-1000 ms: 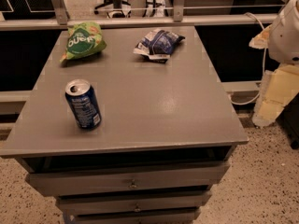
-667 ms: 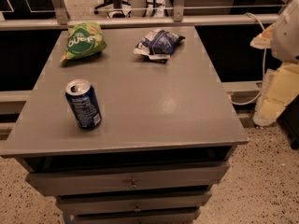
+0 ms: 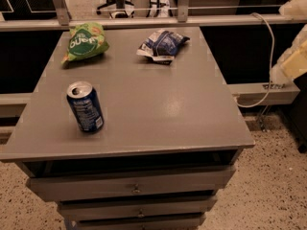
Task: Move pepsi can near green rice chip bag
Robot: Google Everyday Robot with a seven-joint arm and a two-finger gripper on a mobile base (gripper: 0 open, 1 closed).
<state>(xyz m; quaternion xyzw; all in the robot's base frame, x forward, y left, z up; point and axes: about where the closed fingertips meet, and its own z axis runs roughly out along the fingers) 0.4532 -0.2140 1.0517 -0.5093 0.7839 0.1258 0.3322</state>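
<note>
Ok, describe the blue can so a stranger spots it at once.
On the grey drawer cabinet's top, front left, stands a small dark blue aluminium can. The claw hangs beyond the right edge. Unlike the puffy green bag and crumpled blue-white bag behind, it is a silver-topped cylinder.

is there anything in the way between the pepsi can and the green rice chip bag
Nothing visible. Only bare table lies between the pepsi can and the green rice chip bag. The blue and white snack bag sits right of that path. The gripper hangs beyond the table's right edge.
</note>
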